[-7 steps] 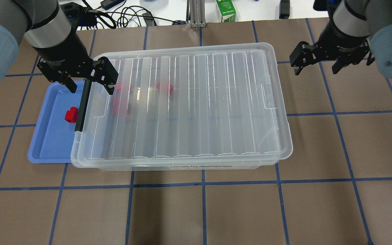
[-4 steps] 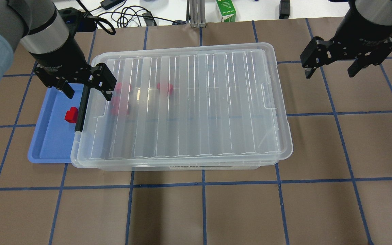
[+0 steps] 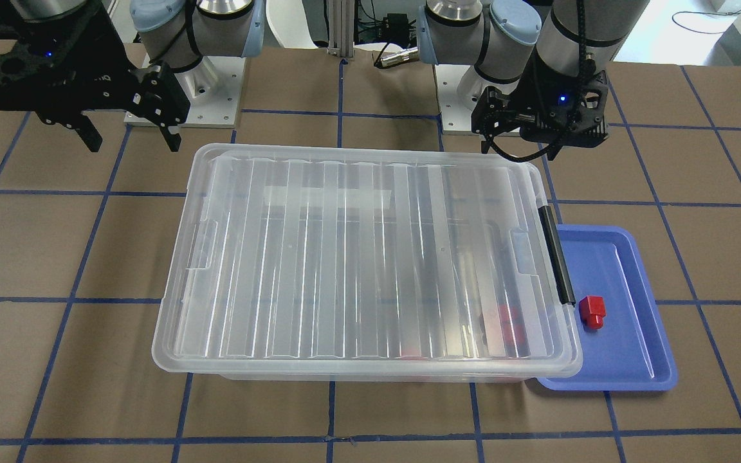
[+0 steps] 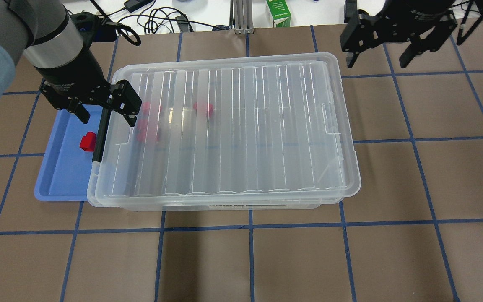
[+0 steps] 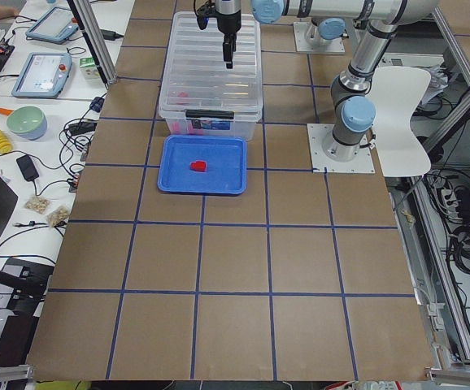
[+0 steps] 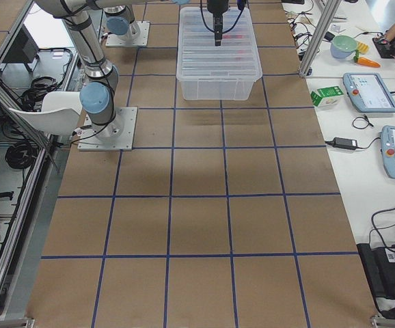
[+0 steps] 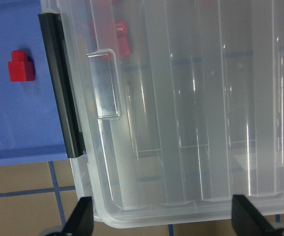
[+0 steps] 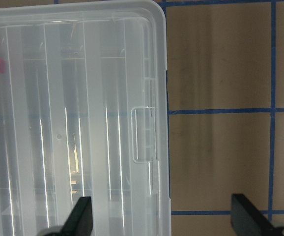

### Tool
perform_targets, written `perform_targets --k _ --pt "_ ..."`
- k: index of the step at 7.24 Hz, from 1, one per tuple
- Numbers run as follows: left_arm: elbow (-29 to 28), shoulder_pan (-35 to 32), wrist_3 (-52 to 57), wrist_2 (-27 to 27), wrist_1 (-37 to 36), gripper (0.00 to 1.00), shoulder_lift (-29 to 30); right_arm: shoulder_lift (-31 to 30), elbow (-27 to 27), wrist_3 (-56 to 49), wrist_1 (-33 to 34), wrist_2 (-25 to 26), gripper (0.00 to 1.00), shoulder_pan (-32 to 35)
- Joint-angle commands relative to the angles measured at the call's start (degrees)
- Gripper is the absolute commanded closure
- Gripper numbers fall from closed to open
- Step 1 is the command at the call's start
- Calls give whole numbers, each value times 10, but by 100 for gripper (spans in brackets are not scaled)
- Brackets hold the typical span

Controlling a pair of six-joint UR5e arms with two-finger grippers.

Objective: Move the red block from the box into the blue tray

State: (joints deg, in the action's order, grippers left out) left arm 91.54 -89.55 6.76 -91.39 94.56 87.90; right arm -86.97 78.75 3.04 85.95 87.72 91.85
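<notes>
The box (image 4: 233, 126) is a clear bin with its ribbed lid on and a black latch (image 4: 101, 134) at its left end. The blue tray (image 4: 59, 176) lies against that end, partly under the rim. One red block (image 4: 87, 141) lies in the tray beside the latch, also in the left wrist view (image 7: 20, 68). More red blocks (image 4: 203, 108) show blurred through the lid. My left gripper (image 4: 107, 119) is open and empty, hovering over the latch end of the box. My right gripper (image 4: 375, 63) is open and empty, above the table past the box's far right corner.
A green carton (image 4: 278, 12) and cables (image 4: 157, 21) lie beyond the table's far edge. Blue tape lines cross the brown table (image 4: 426, 180). In the front-facing view the arms' bases (image 3: 184, 96) stand behind the box.
My right gripper has moved away from me toward the far edge and slightly left, still open. My left gripper shifted a little nearer over the latch end. Nothing else moved.
</notes>
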Motion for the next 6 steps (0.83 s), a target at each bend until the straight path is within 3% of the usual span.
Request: perform_targets --k 1,5,6 --pt "0 0 0 0 3 0 -1 41 -29 36 -4 33 0 43" --pt "1 0 0 0 1 0 0 29 12 7 15 27 0 36" --pt "1 0 0 0 2 0 0 28 22 -14 48 29 0 36"
